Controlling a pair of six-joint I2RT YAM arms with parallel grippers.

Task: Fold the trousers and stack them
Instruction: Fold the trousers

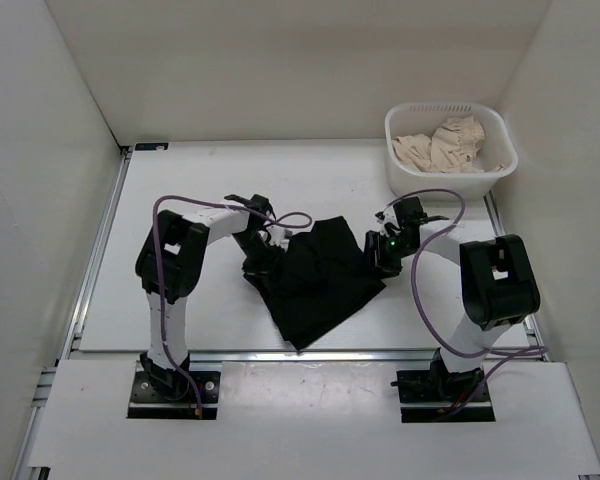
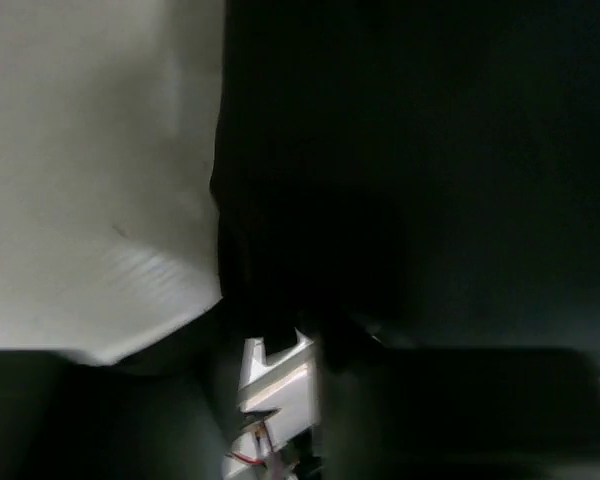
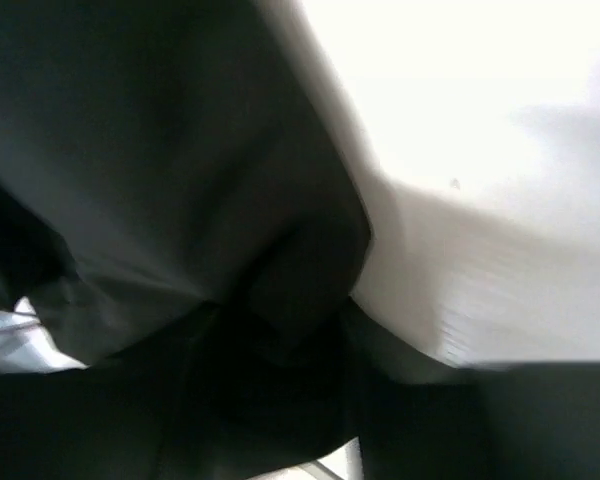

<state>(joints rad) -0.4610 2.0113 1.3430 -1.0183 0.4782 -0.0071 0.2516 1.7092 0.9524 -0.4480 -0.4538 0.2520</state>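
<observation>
Black trousers [image 1: 315, 280] lay spread between the two pincers on the white table [image 1: 180, 180].
The left pincer [image 1: 263, 250] met the cloth's left edge and the right pincer [image 1: 378, 248] its right edge, with one corner pointing toward the arm bases. Both wrist views were dark and blurred, so I could not tell whether the left pincer was apart or clamped; the right one was partly apart, though whether it was closing I could not tell. A white basket [image 1: 500, 165] stood beyond the right pincer.

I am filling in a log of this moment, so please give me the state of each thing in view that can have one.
trousers: rumpled dark heap, not yet neatly folded.
left end effector: at the trousers' left edge; fingers hidden by cloth, open or shut unclear.
right end effector: at their right edge; partly open, whether closing unclear.
basket: upright, holding beige cloth.
</observation>
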